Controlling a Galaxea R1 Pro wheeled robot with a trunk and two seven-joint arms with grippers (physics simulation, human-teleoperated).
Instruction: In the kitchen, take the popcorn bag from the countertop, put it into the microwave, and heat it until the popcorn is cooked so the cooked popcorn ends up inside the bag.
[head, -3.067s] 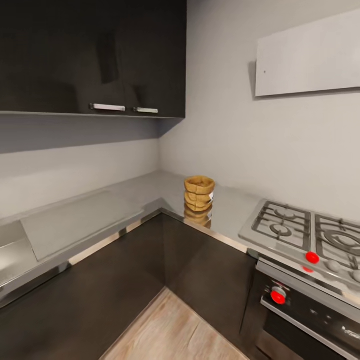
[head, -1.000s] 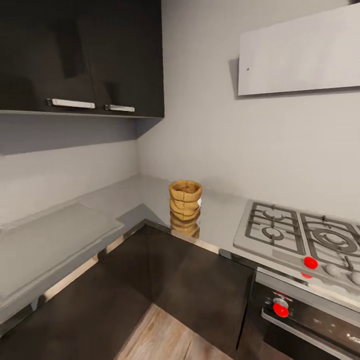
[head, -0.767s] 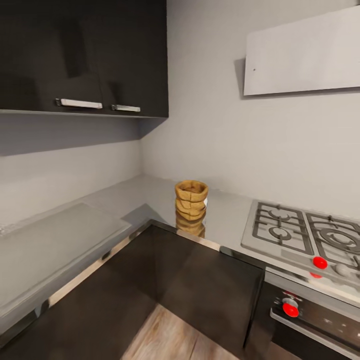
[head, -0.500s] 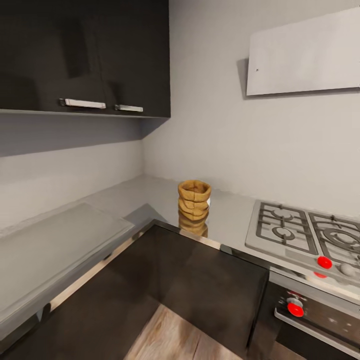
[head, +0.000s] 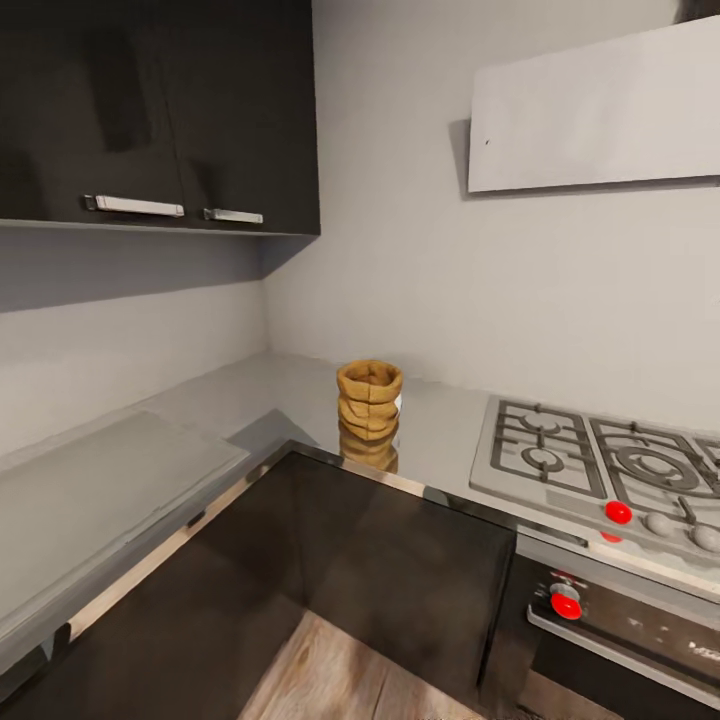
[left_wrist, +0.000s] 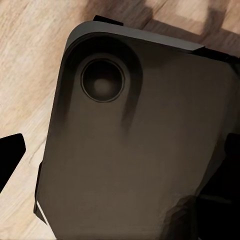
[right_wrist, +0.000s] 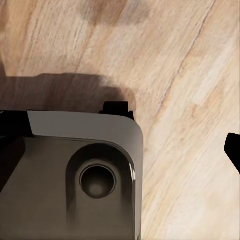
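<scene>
The popcorn bag (head: 369, 400), a crumpled golden-tan paper cylinder with its mouth up, stands upright on the pale grey countertop (head: 300, 385) near the inner corner, mirrored in the glossy slab. The microwave is out of view. In the left wrist view my left gripper (left_wrist: 120, 160) hangs open over my own dark grey base (left_wrist: 135, 150), one black fingertip (left_wrist: 11, 155) at the picture's edge. My right gripper (right_wrist: 120, 150) is likewise open over the base (right_wrist: 85, 175) and wood floor, a black fingertip (right_wrist: 233, 150) at the edge. Both grippers are low and far from the bag.
A steel gas hob (head: 600, 465) with red knobs lies right of the bag, above a black oven (head: 620, 620). Dark base cabinets (head: 400, 570) form an L-shaped corner around light wood floor (head: 340, 680). Black wall cabinets (head: 160, 110) hang at the upper left.
The whole head picture has shifted a little to the left and the counter looks closer, so the camera moved. The popcorn bag stands where it stood.
</scene>
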